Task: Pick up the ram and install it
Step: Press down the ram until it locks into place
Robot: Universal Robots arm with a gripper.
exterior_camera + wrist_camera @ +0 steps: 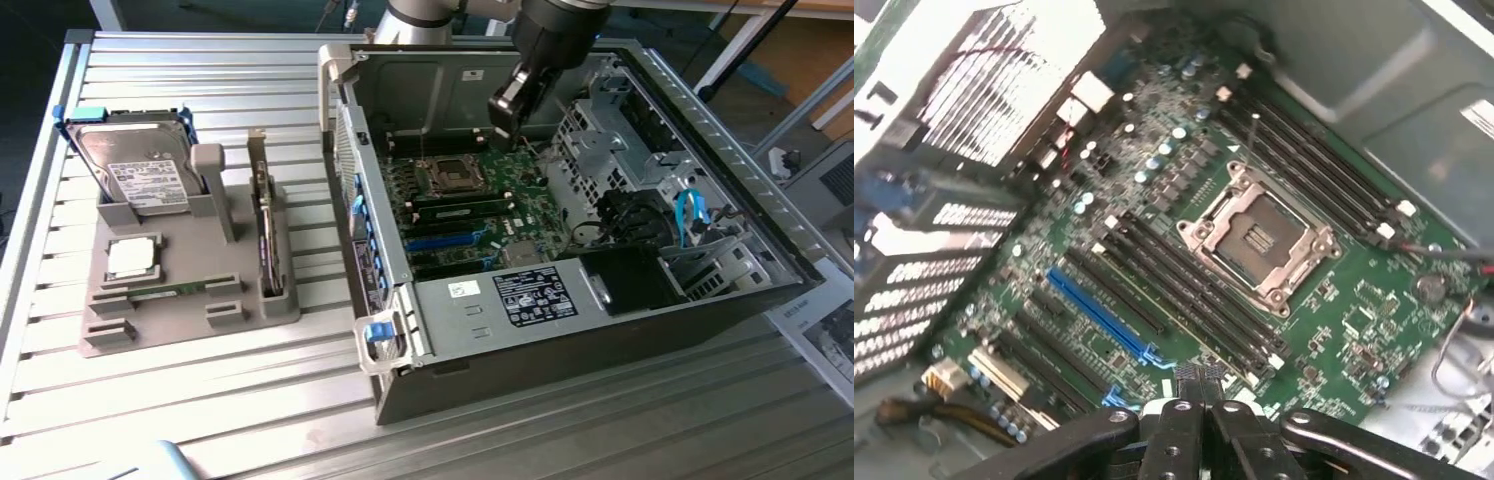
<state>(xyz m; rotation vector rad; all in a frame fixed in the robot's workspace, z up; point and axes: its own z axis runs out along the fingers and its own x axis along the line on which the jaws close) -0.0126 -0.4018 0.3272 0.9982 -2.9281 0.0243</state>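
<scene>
Pincer closed and empty over the board — pick-up not yet made

Your pincer hangs inside the computer case above the motherboard, jaws together, gripping nothing. The ram lies in the grey holder on the surface at the exterior view's left, well apart from the arm — so the fetching step is in hand, and you'll need open jaws and a square approach to the stick.

A thin, narrow green ram stick is seen lying flat in a slot of the grey holder near the bench's edge on the exterior view's left.
</scene>
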